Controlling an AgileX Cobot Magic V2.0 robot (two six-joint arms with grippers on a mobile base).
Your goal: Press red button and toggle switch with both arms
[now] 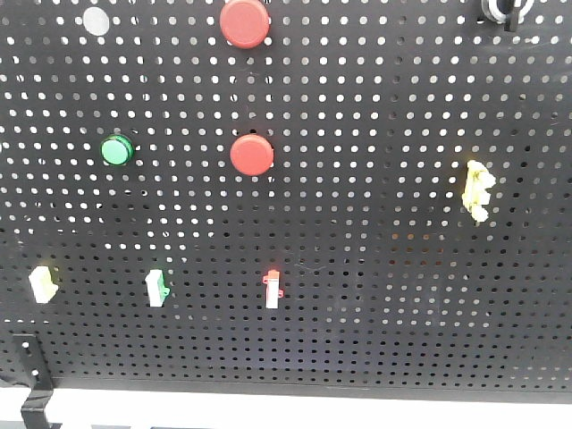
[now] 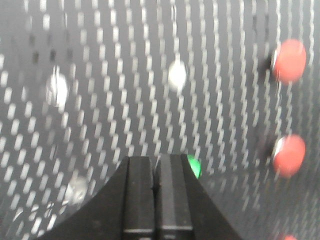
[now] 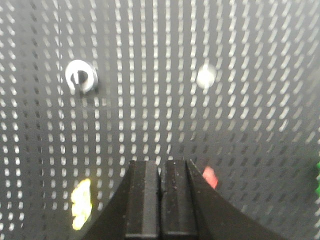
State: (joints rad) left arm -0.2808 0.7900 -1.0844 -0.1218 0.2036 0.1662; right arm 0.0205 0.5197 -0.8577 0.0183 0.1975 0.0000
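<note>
Front view, left to right: the black pegboard (image 1: 375,295) carries a cream switch (image 1: 43,282), a green button (image 1: 116,149) and a green-edged switch (image 1: 157,288). Next come two red buttons in one column, the upper red button (image 1: 244,22) and the lower red button (image 1: 252,155). The red-capped toggle switch (image 1: 273,289) sits below them. A yellow toggle switch (image 1: 476,189) is well apart on the right.

Left wrist view: I see the left gripper (image 2: 155,165) with its jaws pressed flat together. The green button shows just beside its right tip, and both red buttons lie off to the right, blurred.

Right wrist view: the right gripper (image 3: 160,167) also has its jaws pressed together. Another red piece is just right of its tip and the yellow toggle switch is lower left. I cannot tell whether either gripper touches the pegboard.
</note>
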